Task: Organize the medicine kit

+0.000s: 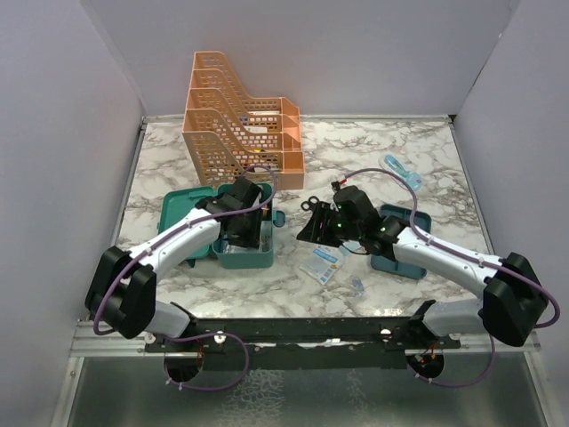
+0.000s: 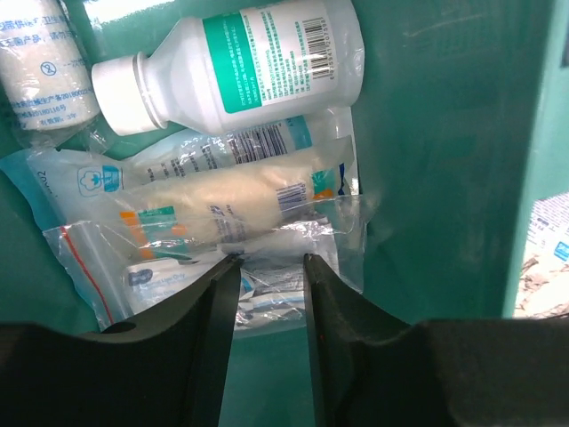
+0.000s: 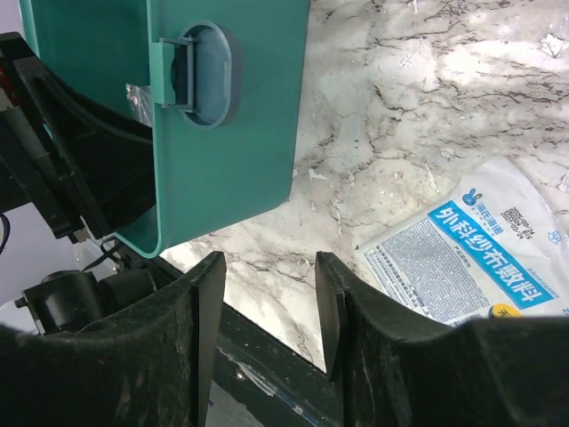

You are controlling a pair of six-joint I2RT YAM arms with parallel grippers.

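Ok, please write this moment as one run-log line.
left gripper: open, inside medicine kit, over packets | right gripper: open, empty, above table, facing latch

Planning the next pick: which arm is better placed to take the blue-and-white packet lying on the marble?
Right, likely. The right hand hangs open just beside the packet on the table, while the left hand is down inside the medicine kit among the supplies.

A white, grey-veined marble-patterned table [image 1: 391, 151] carried an orange perforated plastic file rack [image 1: 240, 124] at the back. A teal plastic rectangular box [image 1: 244, 256] stood left of centre, a teal divided tray [image 1: 418, 219] lay to the right, and a flat blue-and-white printed packet [image 1: 322, 261] lay between them. A small clear-blue sachet [image 1: 400, 169] lay near the back right.
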